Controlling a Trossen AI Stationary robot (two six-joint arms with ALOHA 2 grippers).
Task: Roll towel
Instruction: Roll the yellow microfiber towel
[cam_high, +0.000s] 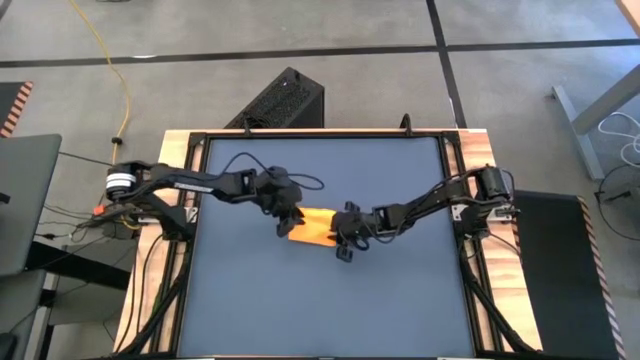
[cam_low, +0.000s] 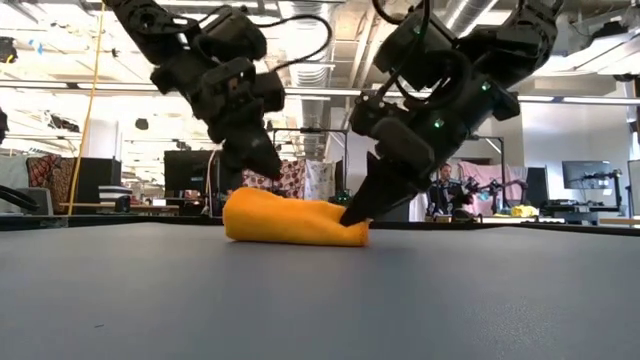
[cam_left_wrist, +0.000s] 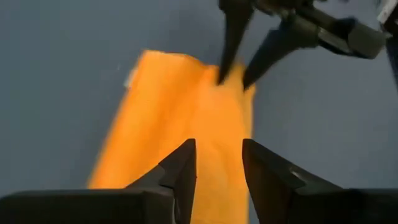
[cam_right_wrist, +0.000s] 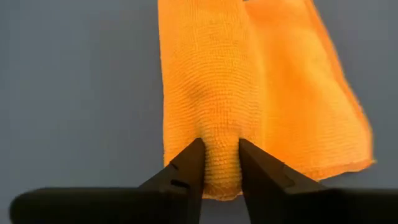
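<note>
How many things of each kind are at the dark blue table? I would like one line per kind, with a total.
Towel, yellow-orange: 1
Grippers: 2, the left gripper at one end of the towel and the right gripper pinching a fold at the other end
Table: 1
Total: 4

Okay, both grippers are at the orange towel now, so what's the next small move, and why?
Probably the right gripper should turn its pinched end over onto the flat part. It grips a raised fold at one end of the towel, which looks only partly rolled, while the left gripper sits open over the other end.
</note>
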